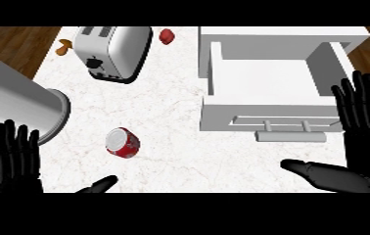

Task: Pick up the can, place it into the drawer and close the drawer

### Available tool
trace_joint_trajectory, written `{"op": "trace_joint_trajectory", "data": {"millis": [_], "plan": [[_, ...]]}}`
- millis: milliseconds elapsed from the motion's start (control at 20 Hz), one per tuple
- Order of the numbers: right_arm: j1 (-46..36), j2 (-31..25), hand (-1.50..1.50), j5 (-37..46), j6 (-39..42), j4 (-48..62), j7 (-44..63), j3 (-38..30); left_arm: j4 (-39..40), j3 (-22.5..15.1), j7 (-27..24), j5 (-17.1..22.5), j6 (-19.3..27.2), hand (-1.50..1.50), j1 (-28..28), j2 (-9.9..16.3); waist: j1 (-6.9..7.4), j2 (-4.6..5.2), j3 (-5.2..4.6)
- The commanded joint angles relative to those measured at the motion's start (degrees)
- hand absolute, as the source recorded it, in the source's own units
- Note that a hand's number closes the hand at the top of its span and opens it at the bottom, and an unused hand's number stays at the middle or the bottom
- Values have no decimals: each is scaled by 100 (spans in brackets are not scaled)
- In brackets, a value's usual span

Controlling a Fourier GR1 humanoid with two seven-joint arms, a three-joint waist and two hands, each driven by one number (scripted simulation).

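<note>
Red can (122,142) stands alone on the white marble counter (180,151), bare room all round it, betw the 2 hands. Left hand (18,155) at lower-left edge, fingers straight and spread; right hand (352,131) at right edge, fingers straight, thumb out, beside the drawer (269,94). Drawer open w/ nothing inside. Toaster (112,50) up top, small red item (166,35) near it. Wood floor (22,43) past counter's left edge.

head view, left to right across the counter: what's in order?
Left hand → toaster → red can → small red item → open white drawer → right hand. Grey cylinder at the left edge overlaps the hand's span, so it is left out.
</note>
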Motion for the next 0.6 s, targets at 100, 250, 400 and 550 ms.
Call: {"op": "trace_joint_trajectory", "data": {"millis": [100, 250, 400, 550], "plan": [[289, 262, -150, 248, -173, -21, -15, 200, -887, -981, 798, -1006, 767, -150, 657, -26, -24, -6, -3], [173, -170, -150, -357, 276, 140, 62, -430, -416, -962, 582, -926, 847, -150, 477, -27, -37, -2, -6], [424, -44, -150, -224, 357, 296, -449, -358, -20, -1030, 892, -1111, 1042, -150, -117, -27, -59, 3, -5], [373, -22, -150, -365, 369, 209, -369, -442, 236, -853, 735, -740, 982, -150, -79, -27, -53, 2, -7]]}}
